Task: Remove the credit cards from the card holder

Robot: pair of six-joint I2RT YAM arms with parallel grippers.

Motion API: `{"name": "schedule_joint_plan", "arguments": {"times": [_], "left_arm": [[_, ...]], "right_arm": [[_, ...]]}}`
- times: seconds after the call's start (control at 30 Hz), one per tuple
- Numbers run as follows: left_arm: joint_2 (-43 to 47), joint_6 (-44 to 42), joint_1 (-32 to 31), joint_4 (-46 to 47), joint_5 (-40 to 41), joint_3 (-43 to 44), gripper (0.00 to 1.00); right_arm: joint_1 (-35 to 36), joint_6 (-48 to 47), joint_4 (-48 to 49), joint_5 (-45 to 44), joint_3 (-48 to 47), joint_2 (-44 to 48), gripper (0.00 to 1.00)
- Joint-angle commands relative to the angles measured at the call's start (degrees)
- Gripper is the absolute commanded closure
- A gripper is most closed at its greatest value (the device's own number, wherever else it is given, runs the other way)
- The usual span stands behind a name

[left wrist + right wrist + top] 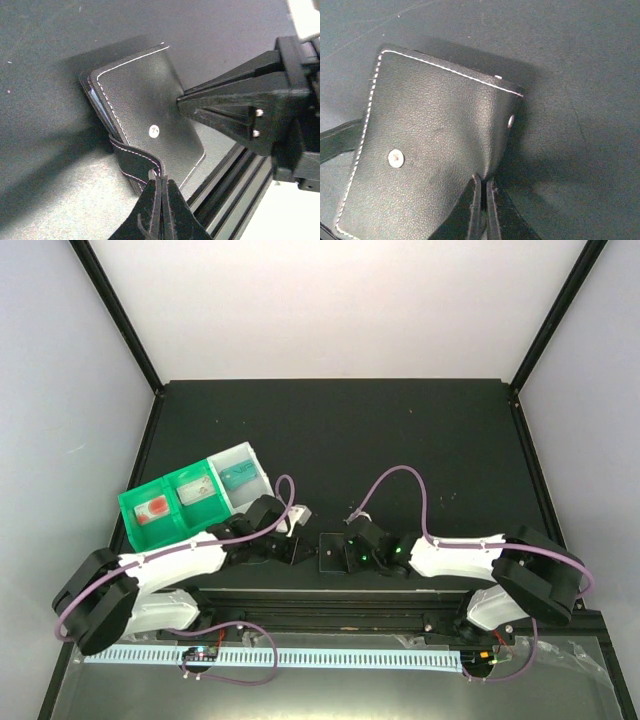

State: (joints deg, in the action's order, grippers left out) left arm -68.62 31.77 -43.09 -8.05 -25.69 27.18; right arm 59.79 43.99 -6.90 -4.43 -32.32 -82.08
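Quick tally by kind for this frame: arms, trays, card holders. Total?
arms: 2 (left arm, right arm)
compartment tray: 1
card holder: 1
total: 4

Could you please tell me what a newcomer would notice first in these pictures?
Most likely the black, white-stitched card holder, closed, at front centre, pinched from both sides. The left gripper is shut on its strap, and the right gripper is shut on the cover's edge. A bright green-and-clear tray stands further back on the left.
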Motion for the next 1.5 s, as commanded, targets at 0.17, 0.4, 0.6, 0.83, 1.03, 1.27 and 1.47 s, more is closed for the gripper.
{"name": "schedule_joint_plan", "arguments": {"times": [0.17, 0.4, 0.6, 0.83, 1.03, 1.27, 1.47], "left_arm": [[7.69, 5.37, 0.2, 4.88, -5.22, -1.68, 0.98], [8.68, 7.42, 0.2, 5.89, -7.04, -1.56, 0.98], [9.6, 8.25, 0.16, 4.83, -7.06, 0.26, 0.98], [9.37, 8.67, 0.2, 4.81, -7.61, 1.45, 0.98], [9.62, 8.69, 0.2, 3.71, -8.17, 1.74, 0.98], [9.55, 8.73, 0.2, 3.48, -7.97, 2.15, 0.98], [9.39, 8.9, 0.2, 3.37, -7.74, 2.12, 0.98]], "right_arm": [[-0.2, -0.13, -5.48, -3.85, 0.61, 3.33, 0.78], [-0.25, -0.19, -5.3, 2.65, 1.02, 9.79, 0.58], [-0.22, -3.21, -3.25, 8.29, -0.59, 11.15, 0.52], [-0.11, -4.24, -3.62, 7.05, -1.41, 10.53, 0.46], [-0.11, -5.04, -3.93, 8.04, -1.99, 9.4, 0.43], [-0.12, -4.26, -3.92, 8.55, -2.8, 9.97, 0.4], [-0.12, -3.75, -3.38, 7.87, -1.94, 10.59, 0.35]]}}
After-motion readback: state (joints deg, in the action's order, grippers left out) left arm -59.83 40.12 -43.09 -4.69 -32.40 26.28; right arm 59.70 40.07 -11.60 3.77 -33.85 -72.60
